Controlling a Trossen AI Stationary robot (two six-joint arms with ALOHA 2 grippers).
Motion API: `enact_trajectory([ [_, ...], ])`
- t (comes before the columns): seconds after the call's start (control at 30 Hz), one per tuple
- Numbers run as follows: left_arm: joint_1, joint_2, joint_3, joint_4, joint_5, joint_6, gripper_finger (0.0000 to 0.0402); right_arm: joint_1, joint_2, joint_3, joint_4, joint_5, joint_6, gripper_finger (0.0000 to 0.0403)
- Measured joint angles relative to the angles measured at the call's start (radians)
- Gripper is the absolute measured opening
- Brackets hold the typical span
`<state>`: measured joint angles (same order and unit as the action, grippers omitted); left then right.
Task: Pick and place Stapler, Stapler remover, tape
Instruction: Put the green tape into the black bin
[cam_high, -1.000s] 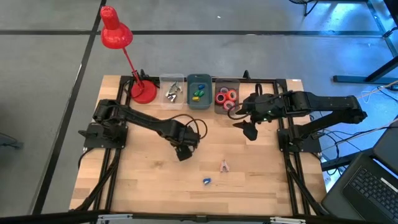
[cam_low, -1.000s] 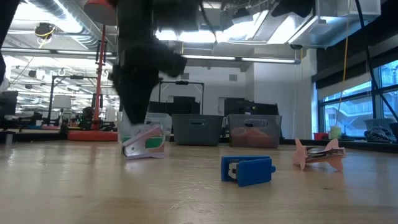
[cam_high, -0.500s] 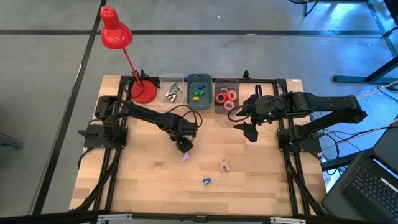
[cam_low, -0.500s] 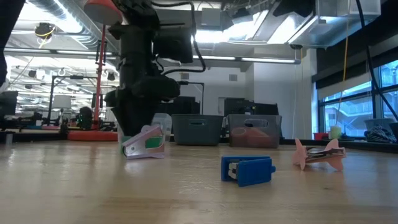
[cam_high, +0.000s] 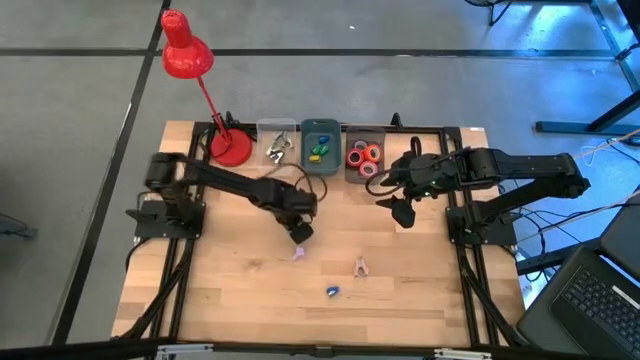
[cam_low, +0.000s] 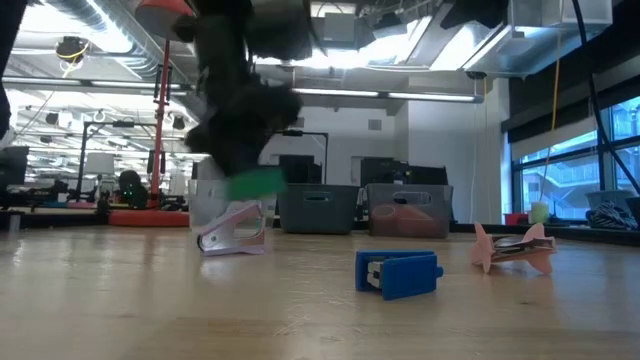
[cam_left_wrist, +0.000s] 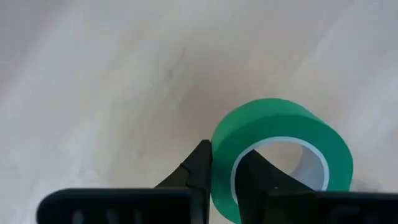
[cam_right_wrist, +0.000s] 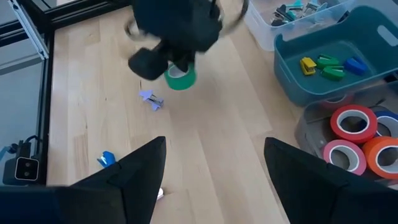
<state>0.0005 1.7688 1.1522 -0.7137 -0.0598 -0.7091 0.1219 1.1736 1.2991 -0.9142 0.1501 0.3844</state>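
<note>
left gripper (cam_high: 299, 231): mid-desk, above the wood, clamped on the green tape roll (cam_left_wrist: 281, 155). In your left wrist view one finger (cam_left_wrist: 196, 169) sits outside the ring wall and the other inside the pale core.
green tape: off the desk, held in the air. Low view shows it (cam_low: 256, 182) hanging above the pink stapler remover, not touching it.
right gripper (cam_high: 400, 208): over the right half of the desk, just in front of the tape bin, fingers spread wide with nothing between them.
desk (cam_high: 230, 290): bare wood, three bins in a row along the far edge.
tape bin (cam_high: 365, 157): rightmost bin. You can see red, pink and orange rolls (cam_right_wrist: 352, 122) inside.
middle bin (cam_high: 321, 146): blue-grey, holds small yellow, green and blue pieces (cam_right_wrist: 330, 65).
left bin (cam_high: 278, 146): clear, metal clips inside.
pink stapler remover (cam_high: 298, 253): lying on the desk just in front of the left gripper, directly under the held tape in the low view.
second pink remover (cam_high: 360, 265): on the desk, right of the first, well apart from both grippers.
blue stapler (cam_high: 332, 291): small, lying on the desk nearest the front edge, between the two pink removers in the high view.
red lamp (cam_high: 186, 50): base on the far left corner of the desk, beside the clear bin.
</note>
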Motion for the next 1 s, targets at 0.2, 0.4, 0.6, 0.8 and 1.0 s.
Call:
enact_trajectory([
  [0.2,0.039,-0.141,0.001,0.237,-0.083,0.021,0.0033,0.0,-0.002,0.0,0.008,0.0,-0.01,0.0275],
  [0.4,0.126,-0.202,0.002,0.631,-0.09,0.13,0.0033,0.0,-0.013,0.0,0.085,0.014,-0.029,0.0275],
  [0.6,0.211,-0.195,0.002,1.105,0.007,0.205,0.0033,0.0,-0.023,0.0,0.192,-0.011,-0.056,0.0275],
  [0.8,0.263,-0.193,0.002,1.263,0.12,0.23,0.0033,0.0,-0.024,0.0,0.28,-0.019,-0.102,0.0275],
  [1.0,0.267,-0.193,0.002,1.287,0.27,0.261,0.0033,0.0,-0.024,0.0,0.378,0.012,-0.162,0.0275],
])
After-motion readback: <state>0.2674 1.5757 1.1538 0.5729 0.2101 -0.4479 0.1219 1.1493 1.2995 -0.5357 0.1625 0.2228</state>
